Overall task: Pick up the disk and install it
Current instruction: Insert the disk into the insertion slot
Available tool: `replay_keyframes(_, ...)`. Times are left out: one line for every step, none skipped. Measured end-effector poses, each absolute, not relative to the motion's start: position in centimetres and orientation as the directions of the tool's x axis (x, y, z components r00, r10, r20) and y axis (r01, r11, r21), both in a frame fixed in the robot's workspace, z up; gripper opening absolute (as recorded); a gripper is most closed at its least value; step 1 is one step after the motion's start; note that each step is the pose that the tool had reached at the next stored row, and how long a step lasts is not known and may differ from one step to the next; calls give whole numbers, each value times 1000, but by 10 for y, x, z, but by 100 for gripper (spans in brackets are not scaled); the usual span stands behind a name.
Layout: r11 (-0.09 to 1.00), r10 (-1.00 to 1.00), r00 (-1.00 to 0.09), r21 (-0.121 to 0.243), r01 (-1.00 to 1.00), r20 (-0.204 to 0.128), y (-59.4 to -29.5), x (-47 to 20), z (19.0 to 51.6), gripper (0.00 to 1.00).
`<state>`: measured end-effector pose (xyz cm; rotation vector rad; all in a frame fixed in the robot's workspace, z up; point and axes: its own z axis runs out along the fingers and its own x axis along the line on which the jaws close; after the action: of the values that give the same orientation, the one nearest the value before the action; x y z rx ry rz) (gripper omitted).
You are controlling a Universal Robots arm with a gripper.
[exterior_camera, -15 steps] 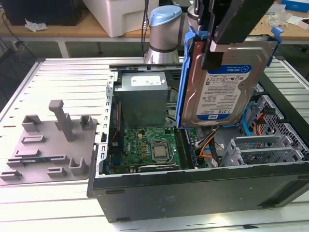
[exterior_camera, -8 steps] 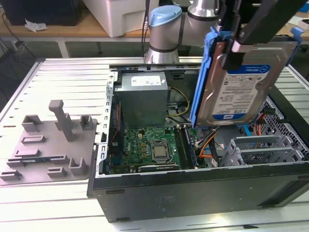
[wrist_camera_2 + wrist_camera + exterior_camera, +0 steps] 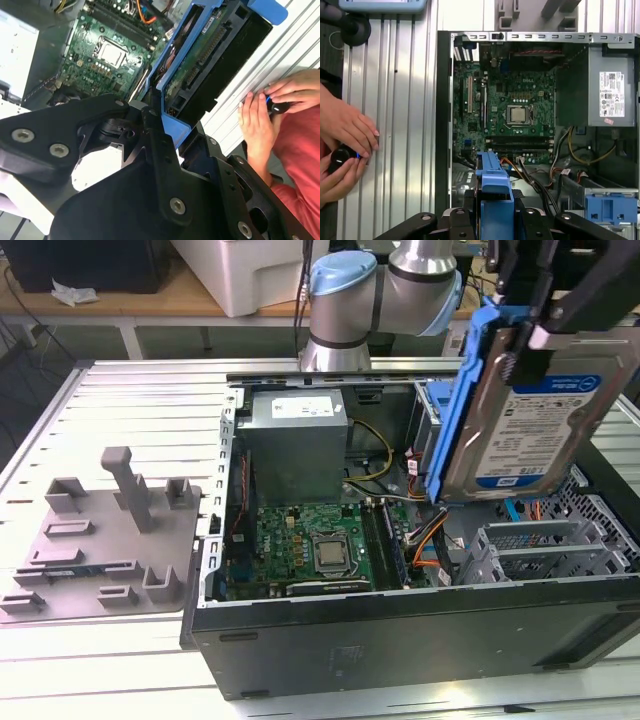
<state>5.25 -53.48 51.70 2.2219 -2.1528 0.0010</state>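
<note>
Our black gripper [image 3: 525, 340] is clamped on the flat silver blue-railed hard drive [image 3: 535, 425], which is tilted above the open black computer case [image 3: 400, 625]. Inside we see a green motherboard [image 3: 300, 540] and a grey metal power supply box [image 3: 298, 445].

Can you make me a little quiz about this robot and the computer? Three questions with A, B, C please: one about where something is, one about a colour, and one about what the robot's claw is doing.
1. Where is the disk?
A. Lying on the table
B. In the air over the open computer case
C. Already slotted into its bay

2. What colour is the rail frame around the disk?
A. Red
B. Yellow
C. Blue

3. What is the gripper doing?
A. Shut on the disk
B. Open and empty
C. Holding a cable

Answers:
1 B: the exterior view shows it hanging tilted above the case.
2 C: the frame's edge is blue.
3 A: the black fingers clamp the disk's upper end.
</note>
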Motion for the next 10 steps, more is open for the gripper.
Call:
replay_keyframes(-31,-999,32,34,-999,34,-535,55,517,37)
replay_keyframes(-31,-999,32,34,-999,34,-535,60,517,37)
replay_keyframes(-31,-999,32,34,-999,34,-535,65,517,37)
replay_keyframes(-31,-999,32,34,-999,34,-535,68,517,37)
replay_keyframes(-31,-999,32,34,-999,34,-535,71,517,37)
replay_keyframes(-31,-999,32,34,-999,33,-536,78,517,37)
replay_keyframes(-31,-999,32,34,-999,33,-536,83,517,37)
replay_keyframes(-31,-999,32,34,-999,33,-536,88,517,37)
replay_keyframes(-31,-999,32,34,-999,32,-536,93,517,37)
replay_keyframes(-31,-999,32,34,-999,32,-536,99,517,37)
